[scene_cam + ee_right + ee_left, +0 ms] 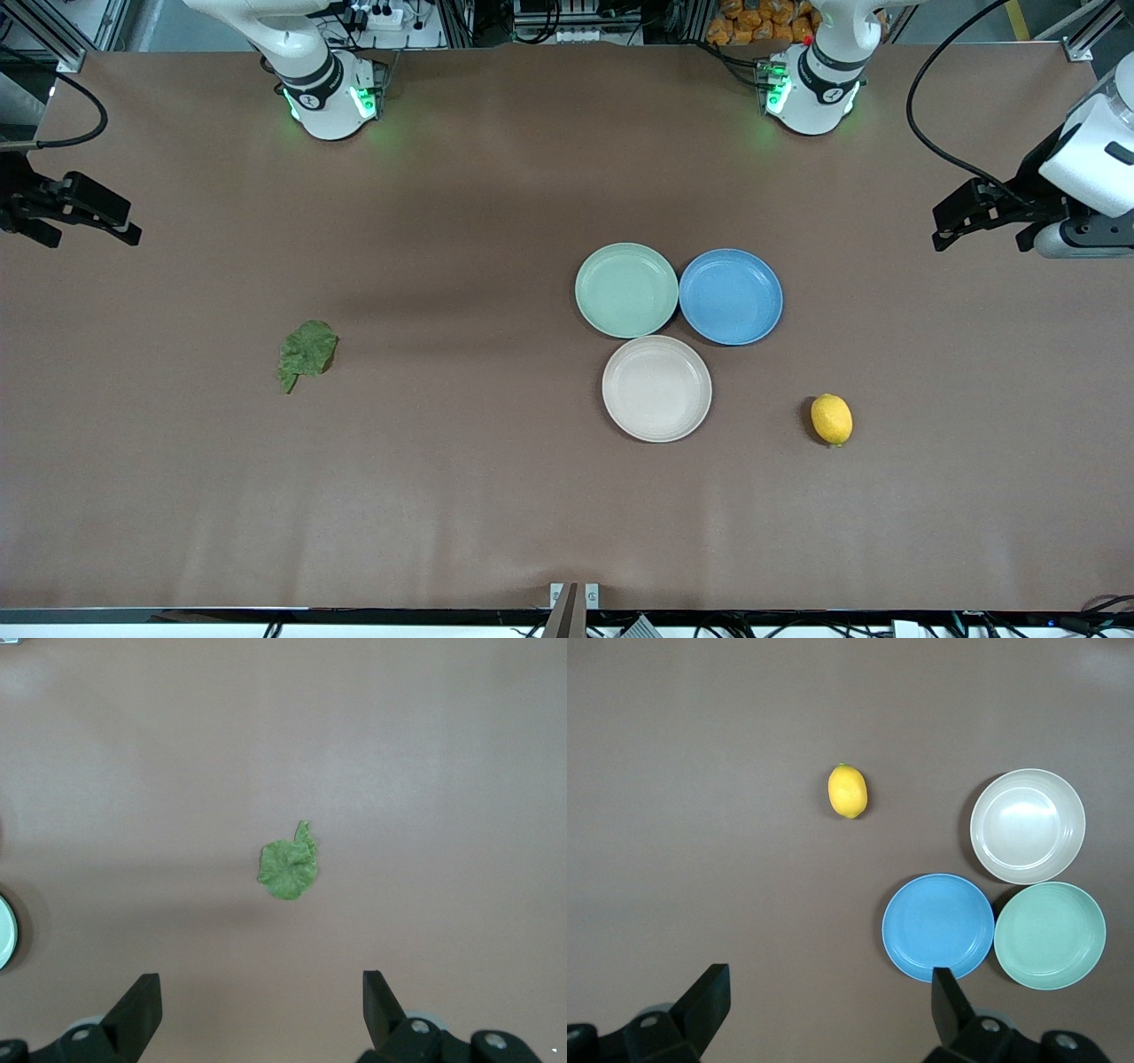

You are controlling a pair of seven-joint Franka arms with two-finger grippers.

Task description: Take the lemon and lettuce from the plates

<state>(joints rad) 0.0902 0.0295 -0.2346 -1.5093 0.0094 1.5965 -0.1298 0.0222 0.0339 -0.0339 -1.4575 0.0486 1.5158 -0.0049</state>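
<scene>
Lemon (831, 419) and lettuce (306, 351) off the plates (656, 388), on bare table (443, 496). Left gripper (828, 1010) and right gripper (261, 1010) spread wide, empty, high at table ends. Lemon at four o'clock from beige plate.

The table (443, 496) is a plain, dull brown without any pattern, and on it the lemon (831, 419) is bright yellow while the lettuce (306, 353) is a dark, wrinkled green (a little paler along the stem). Of the three plates, one is pale mint green (626, 290), one is plain blue (731, 296) and one is a beige, slightly pink white (656, 388). Both arms are white with green lights at their bases, and the left gripper (828, 1014) and the right gripper (261, 1014) are black.
</scene>
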